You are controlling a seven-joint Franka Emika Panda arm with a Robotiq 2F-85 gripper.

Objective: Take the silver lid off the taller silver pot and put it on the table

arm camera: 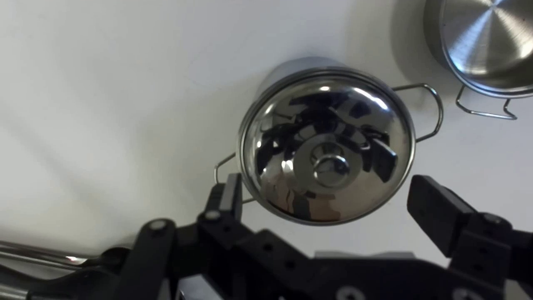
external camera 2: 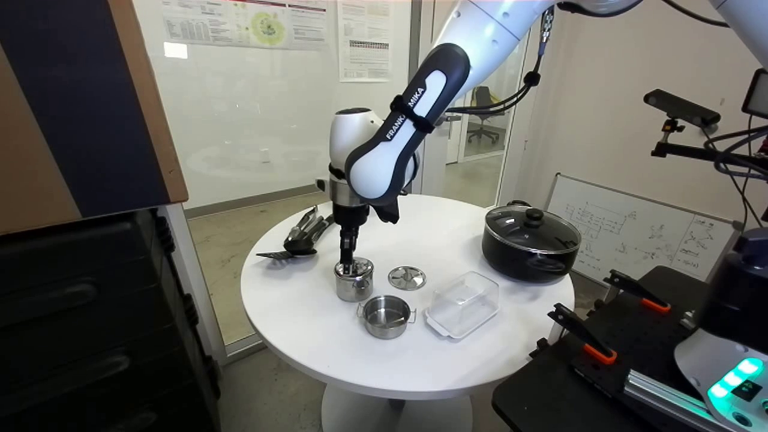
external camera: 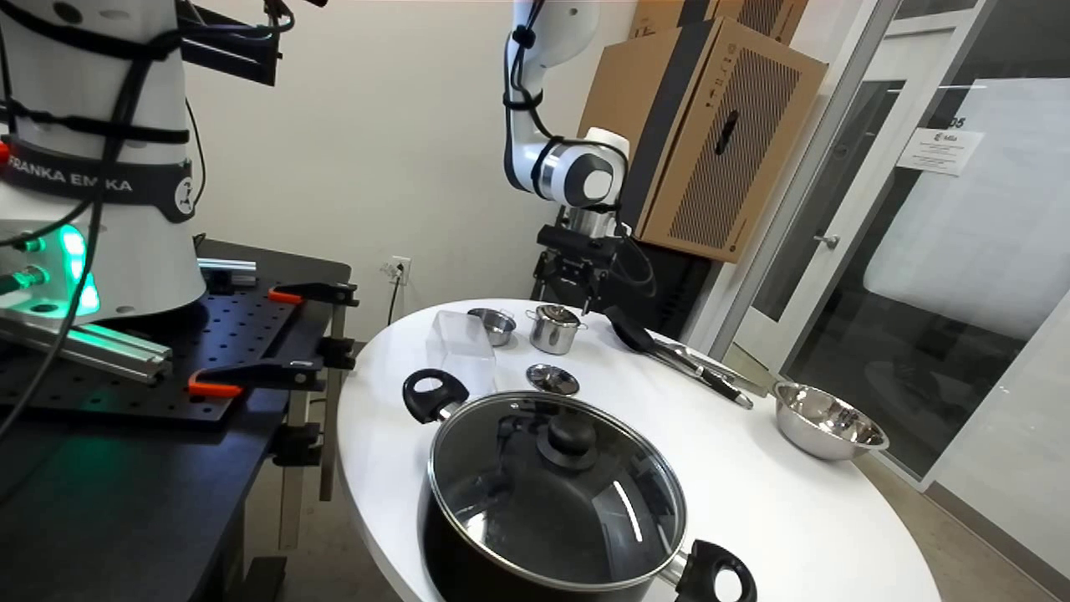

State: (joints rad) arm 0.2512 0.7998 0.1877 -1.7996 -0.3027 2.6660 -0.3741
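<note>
The taller silver pot (external camera: 552, 337) (external camera 2: 354, 290) stands upright on the white round table (external camera: 777, 518) (external camera 2: 282, 312). The shiny silver lid (external camera: 557, 314) (external camera 2: 362, 266) sits on it, its small round knob in the middle. The lid fills the centre of the wrist view (arm camera: 283, 183). My gripper (arm camera: 327, 193) is open and empty, pointing down over the pot. Its fingers lie on either side of the lid's near part, and the knob is between them and slightly ahead. In an exterior view the gripper (external camera 2: 348, 269) hides part of the lid. I cannot tell whether a finger touches it.
A shorter open silver pot (external camera 2: 386, 324) (arm camera: 487, 46) is close to the pot. Another silver lid (external camera: 552, 380) (external camera 2: 407, 278) lies on the table. A clear plastic box (external camera 2: 463, 305), black utensils (external camera 2: 303, 237), a large black pot (external camera 2: 528, 258) and a silver bowl (external camera: 827, 422) stand around.
</note>
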